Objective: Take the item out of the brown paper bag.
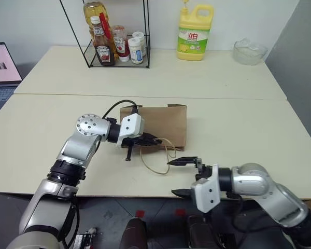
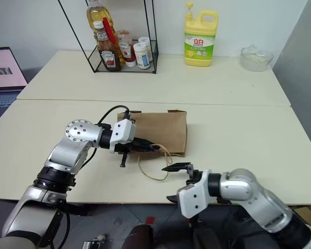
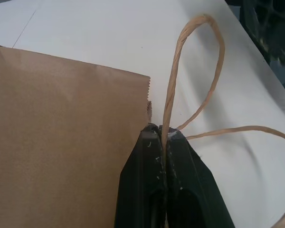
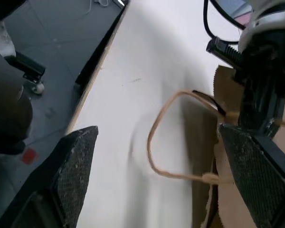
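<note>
The brown paper bag [image 1: 158,126] lies flat on the tabletop [image 1: 238,129], close to the middle. Its open mouth faces the near edge. The item cannot be seen, so it is not possible to tell if it is inside the bag.

The left pincer [image 1: 154,141] is squeezed together on one thin loop handle [image 3: 173,90] right at the bag's mouth edge. A second loop handle [image 1: 154,165] lies loose on the tabletop at 6 o'clock from the bag, reaching toward the near edge.

The right pincer [image 1: 182,177] has its two fingers wide apart and holds nothing. It hangs over the near edge of the tabletop, at about 5 o'clock from the bag, just beside the loose loop but not touching it.

There is lots of bare tabletop at 3 o'clock and at 9 o'clock from the bag. At 12 o'clock there is a seam where a second tabletop joins on. Far back, at 11 o'clock, a wire rack [image 1: 116,36] holds bottles. A yellow jug [image 1: 194,33] stands at 1 o'clock and a clear bowl [image 1: 250,52] at 2 o'clock, all well apart from the bag. A laptop [image 1: 2,72] sits off at 10 o'clock.
</note>
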